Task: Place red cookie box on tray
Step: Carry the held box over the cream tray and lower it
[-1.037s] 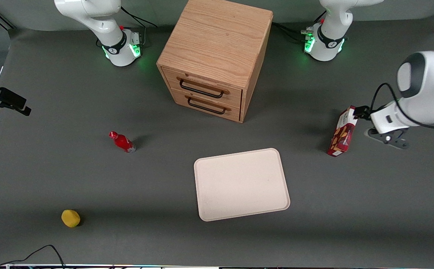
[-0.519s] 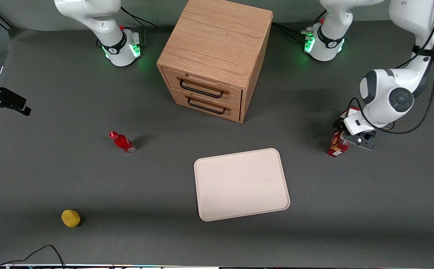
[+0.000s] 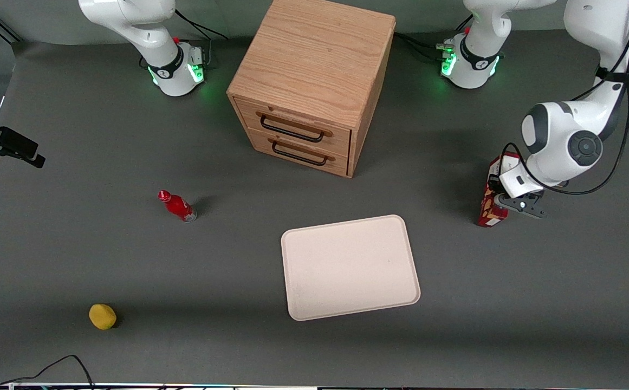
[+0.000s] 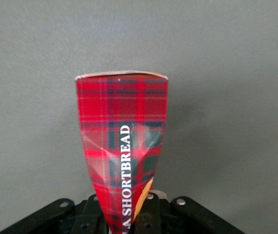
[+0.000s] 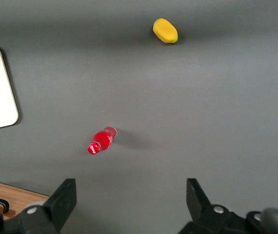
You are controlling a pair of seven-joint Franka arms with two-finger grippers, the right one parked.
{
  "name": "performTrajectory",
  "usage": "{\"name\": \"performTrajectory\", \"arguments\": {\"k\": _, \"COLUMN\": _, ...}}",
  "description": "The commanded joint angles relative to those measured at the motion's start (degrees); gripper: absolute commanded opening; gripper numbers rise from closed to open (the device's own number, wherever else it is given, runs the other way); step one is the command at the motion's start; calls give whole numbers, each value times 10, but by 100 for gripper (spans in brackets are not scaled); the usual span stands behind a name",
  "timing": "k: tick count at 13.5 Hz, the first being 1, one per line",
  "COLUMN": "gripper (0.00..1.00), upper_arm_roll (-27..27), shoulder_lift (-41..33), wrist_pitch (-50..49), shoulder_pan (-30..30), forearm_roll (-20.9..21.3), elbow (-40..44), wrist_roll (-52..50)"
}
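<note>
Gripper (image 3: 501, 201) clamps red cookie box (image 3: 491, 208); tray (image 3: 350, 267) bare

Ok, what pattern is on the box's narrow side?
Red tartan plaid on the box at the end effector; clearest in the left wrist view.

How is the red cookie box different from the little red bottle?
The red cookie box is a flat-sided tartan carton standing with the gripper at it; the red bottle is round, plain red, and stands alone toward the parked arm's end. The box looks bigger. Both are red.
</note>
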Motion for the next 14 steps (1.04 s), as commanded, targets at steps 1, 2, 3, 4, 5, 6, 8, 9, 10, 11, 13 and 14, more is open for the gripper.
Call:
{"name": "performTrajectory", "arguments": {"k": 1, "gripper": 0, "upper_arm_roll": -2, "shoulder_lift": -43, "wrist_pitch": -180, "shoulder_pan": -6, "forearm_roll": -5, "elbow": 115, "wrist_roll": -50}}
{"name": "performTrajectory", "arguments": {"k": 2, "gripper": 0, "upper_arm_roll": -17, "shoulder_lift": -40, "wrist_pitch": -278, "shoulder_pan": -6, "forearm_roll": -4, "elbow": 193, "wrist_roll": -92}}
{"name": "performTrajectory", "arguments": {"k": 3, "gripper": 0, "upper_arm_roll": -28, "shoulder_lift": -35, "wrist_pitch": -353, "shoulder_pan": -6, "forearm_roll": -1, "elbow": 269, "wrist_roll": -129}}
{"name": "performTrajectory", "arguments": {"k": 4, "gripper": 0, "upper_arm_roll": -38, "shoulder_lift": -29, "wrist_pitch": -411, "shoulder_pan": -7, "forearm_roll": -4, "elbow": 332, "wrist_roll": -172}}
{"name": "performTrajectory", "arguments": {"k": 5, "gripper": 0, "upper_arm_roll": -62, "shoulder_lift": -21, "wrist_pitch": -453, "shoulder_pan": -8, "forearm_roll": -6, "elbow": 388, "wrist_roll": -221}}
{"name": "performTrajectory", "arguments": {"k": 6, "gripper": 0, "upper_arm_roll": -88, "shoulder_lift": -6, "wrist_pitch": -476, "shoulder_pan": -8, "forearm_roll": -7, "elbow": 434, "wrist_roll": -281}}
{"name": "performTrajectory", "arguments": {"k": 8, "gripper": 0, "upper_arm_roll": -161, "shoulder_lift": 36, "wrist_pitch": -466, "shoulder_pan": -8, "forearm_roll": -7, "elbow": 471, "wrist_roll": -415}}
{"name": "performTrajectory", "arguments": {"k": 9, "gripper": 0, "upper_arm_roll": -198, "shoulder_lift": 67, "wrist_pitch": -429, "shoulder_pan": -9, "forearm_roll": -6, "elbow": 478, "wrist_roll": -463}}
{"name": "performTrajectory", "arguments": {"k": 10, "gripper": 0, "upper_arm_roll": -225, "shoulder_lift": 100, "wrist_pitch": -368, "shoulder_pan": -9, "forearm_roll": 0, "elbow": 479, "wrist_roll": -511}}
{"name": "performTrajectory", "arguments": {"k": 11, "gripper": 0, "upper_arm_roll": -239, "shoulder_lift": 129, "wrist_pitch": -312, "shoulder_pan": -17, "forearm_roll": 20, "elbow": 476, "wrist_roll": -550}}
{"name": "performTrajectory", "arguments": {"k": 13, "gripper": 0, "upper_arm_roll": -254, "shoulder_lift": 207, "wrist_pitch": -235, "shoulder_pan": -30, "forearm_roll": 97, "elbow": 474, "wrist_roll": -591}}
{"name": "performTrajectory", "arguments": {"k": 14, "gripper": 0, "upper_arm_roll": -256, "shoulder_lift": 240, "wrist_pitch": -198, "shoulder_pan": -31, "forearm_roll": 130, "elbow": 473, "wrist_roll": -595}}
